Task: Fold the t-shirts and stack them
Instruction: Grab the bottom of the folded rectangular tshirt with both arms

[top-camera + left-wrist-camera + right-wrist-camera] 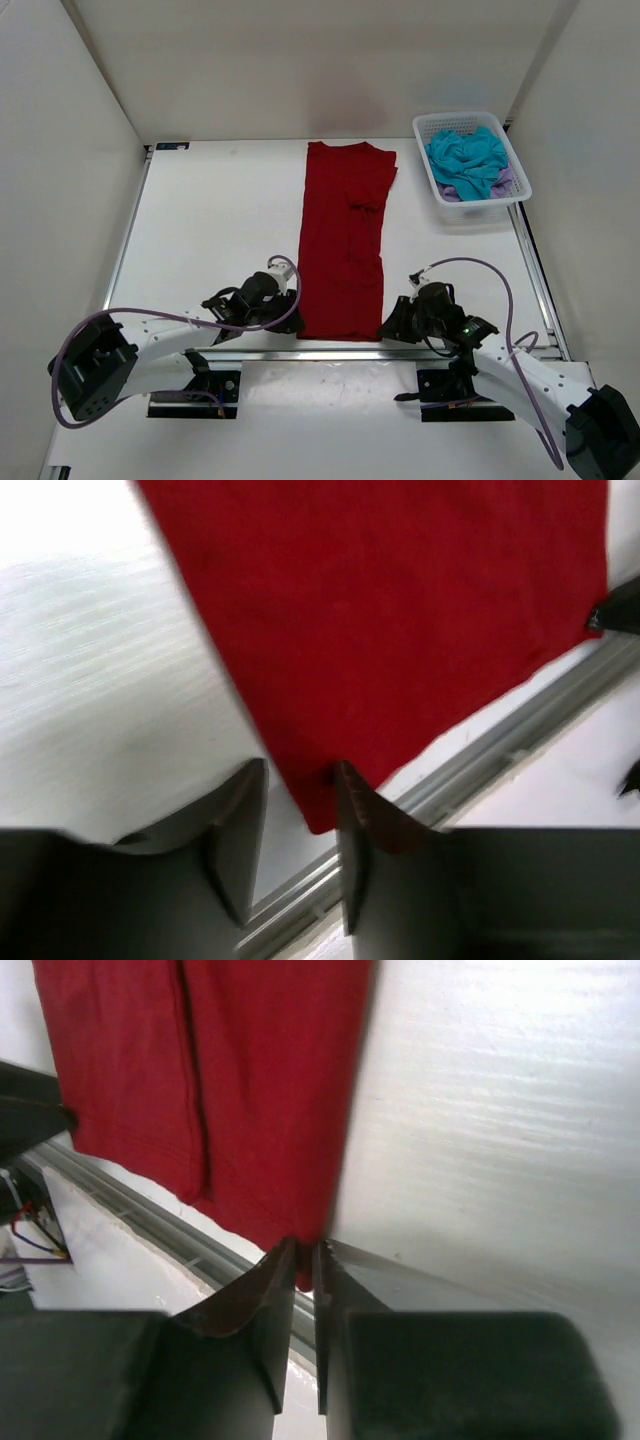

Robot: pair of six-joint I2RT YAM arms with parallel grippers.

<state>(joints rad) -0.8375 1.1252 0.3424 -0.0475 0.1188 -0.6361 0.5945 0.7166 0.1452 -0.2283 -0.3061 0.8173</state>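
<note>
The red shirt [340, 250] lies flat in the middle of the table [220, 225], folded into a long strip running away from the arms. The left gripper [300, 825] is down at its near-left corner, jaws apart, the cloth tip sitting loose between them. The right gripper [303, 1270] is at the near-right corner, jaws almost together and pinching that red corner. Far right, the basket [478, 203] holds the teal shirt [468, 155] heaped over the lavender shirt [505, 183].
</note>
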